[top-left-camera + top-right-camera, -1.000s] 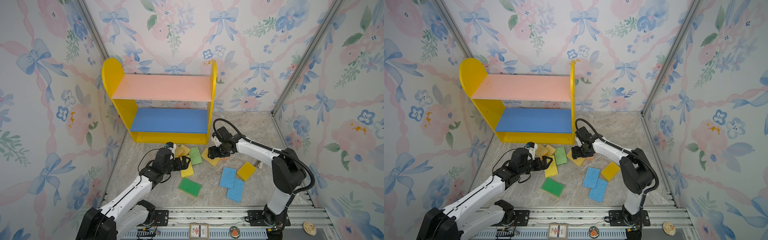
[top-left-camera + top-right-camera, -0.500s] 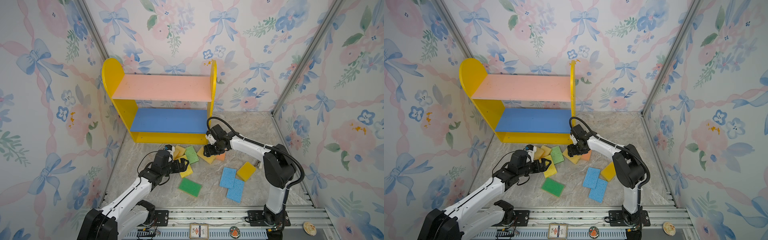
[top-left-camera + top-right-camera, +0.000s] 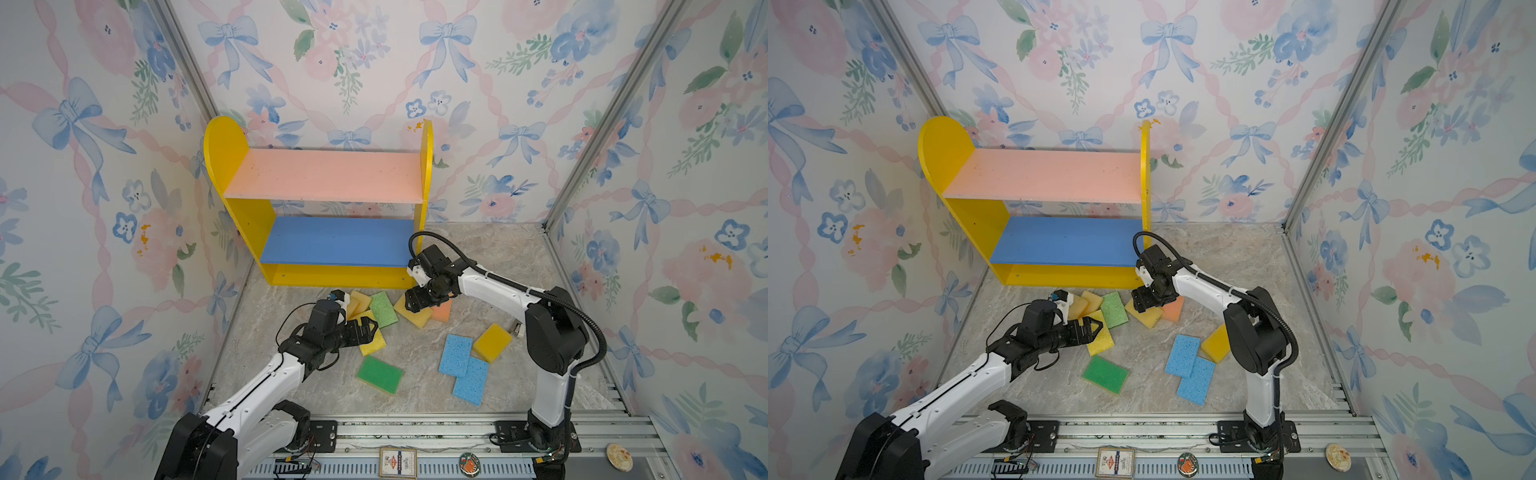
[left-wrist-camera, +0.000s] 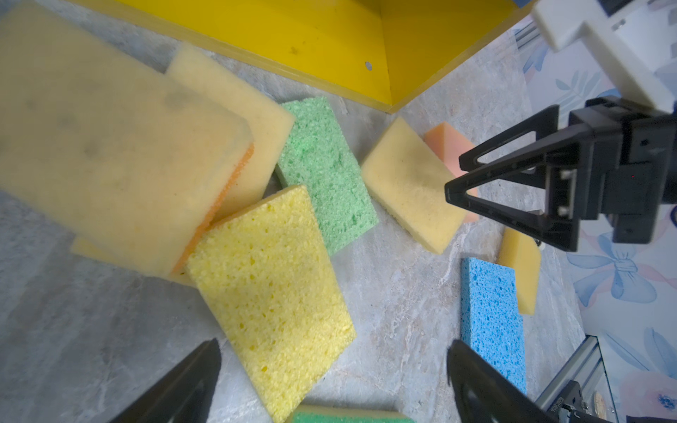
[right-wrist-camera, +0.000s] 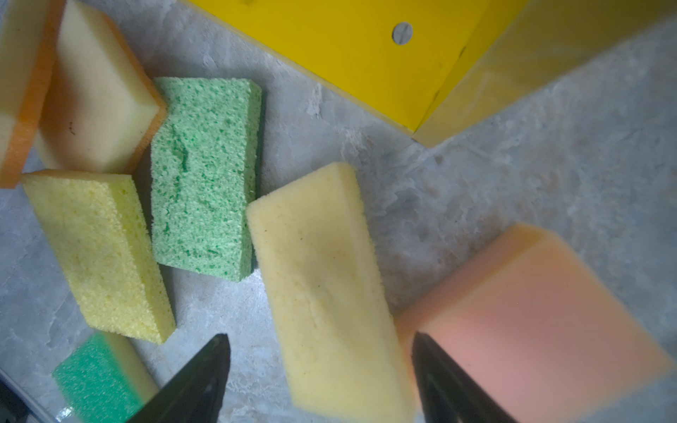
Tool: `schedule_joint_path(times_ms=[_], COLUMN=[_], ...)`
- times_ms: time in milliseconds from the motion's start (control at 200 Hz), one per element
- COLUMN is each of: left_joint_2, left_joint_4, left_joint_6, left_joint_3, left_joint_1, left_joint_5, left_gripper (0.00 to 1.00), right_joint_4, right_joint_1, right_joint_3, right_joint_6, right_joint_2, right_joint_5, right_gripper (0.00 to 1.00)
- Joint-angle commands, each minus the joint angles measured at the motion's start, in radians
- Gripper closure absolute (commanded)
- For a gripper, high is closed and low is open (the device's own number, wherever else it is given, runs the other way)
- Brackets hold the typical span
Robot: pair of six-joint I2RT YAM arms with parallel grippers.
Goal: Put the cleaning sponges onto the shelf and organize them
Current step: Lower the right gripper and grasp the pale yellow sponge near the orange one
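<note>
The shelf (image 3: 324, 176) stands at the back, its pink and blue boards bare in both top views. The cleaning sponges lie scattered on the floor in front of it. My right gripper (image 5: 320, 342) is open and low over a pale yellow sponge (image 5: 322, 278) that lies between its fingers, with an orange sponge (image 5: 531, 311) against the outer side of one finger. In a top view this gripper (image 3: 419, 301) is near the shelf's front right corner. My left gripper (image 4: 333, 351) is open above a bright yellow sponge (image 4: 271, 285), seen in a top view as the left gripper (image 3: 368, 328).
A light green sponge (image 3: 383, 309) lies between the two grippers, and more yellow sponges (image 3: 357, 303) lie behind the left one. A dark green sponge (image 3: 380, 374), two blue sponges (image 3: 456, 355) and a yellow sponge (image 3: 492, 343) lie nearer the front rail. Flowered walls close in both sides.
My right gripper has moved left toward the shelf's front corner, and the orange sponge now shows beside the pale yellow one. The left gripper has barely moved.
</note>
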Motion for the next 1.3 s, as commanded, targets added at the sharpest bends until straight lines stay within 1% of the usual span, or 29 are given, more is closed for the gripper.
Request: schedule_joint_path(times_ms=[0,95,255,415,560,790,870,1055,1295], left_joint_2=[-0.002,-0.007,-0.013,-0.008,0.006,-0.004,-0.004,-0.014,-0.041], left_joint_4=[0.008,0.008,0.009,0.008,0.008,0.008,0.008,0.008,0.008], left_joint_6=[-0.014,-0.018,-0.022,-0.02,-0.022,-0.026,-0.031,-0.041,-0.054], left_joint_3=[0.011,0.005,0.001,0.003,0.012,0.013,0.009,0.006,-0.006], left_joint_1=[0.009,0.008,0.009,0.01,0.011,0.01,0.01,0.011,0.01], left_joint_5=[0.013,0.013,0.013,0.007,0.009,0.008,0.009,0.014,0.01], left_gripper=[0.02,0.02,0.02,0.02,0.02,0.02,0.02,0.02,0.02], right_joint_4=[-0.029,-0.018,0.006,0.019,0.016,0.051,0.069,0.048,0.088], right_joint_1=[-0.008,-0.031,-0.071,-0.086,-0.098,-0.137,-0.151,-0.148,-0.148], right_joint_3=[0.042,0.046,0.034,0.028,0.017,-0.069,-0.093,-0.091,-0.128], right_joint_6=[-0.061,-0.064,-0.06,-0.062,-0.06,-0.027,-0.014,-0.028,-0.009], right_joint_2=[0.033,0.043,0.062,0.083,0.1,0.061,0.054,0.065,0.046], right_joint_5=[-0.028,-0.064,-0.114,-0.147,-0.146,-0.107,-0.113,-0.102,-0.146], right_gripper=[0.19,0.19,0.22,0.24,0.25,0.25,0.26,0.27,0.39])
